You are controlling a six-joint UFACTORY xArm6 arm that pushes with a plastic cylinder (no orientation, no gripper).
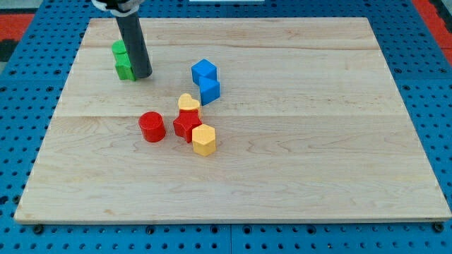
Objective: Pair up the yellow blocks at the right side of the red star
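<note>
The red star (pixel 186 126) lies near the board's middle. A yellow heart-shaped block (pixel 188 104) touches its top side. A yellow hexagonal block (pixel 204 140) touches its lower right side. My tip (pixel 143 74) is at the upper left of the board, touching the right side of two green blocks (pixel 123 61). The tip is well up and left of the red star and both yellow blocks.
A red cylinder (pixel 152 127) stands just left of the red star. Two blue blocks (pixel 205 80) sit up and right of the yellow heart. The wooden board (pixel 318 141) lies on a blue pegboard surface.
</note>
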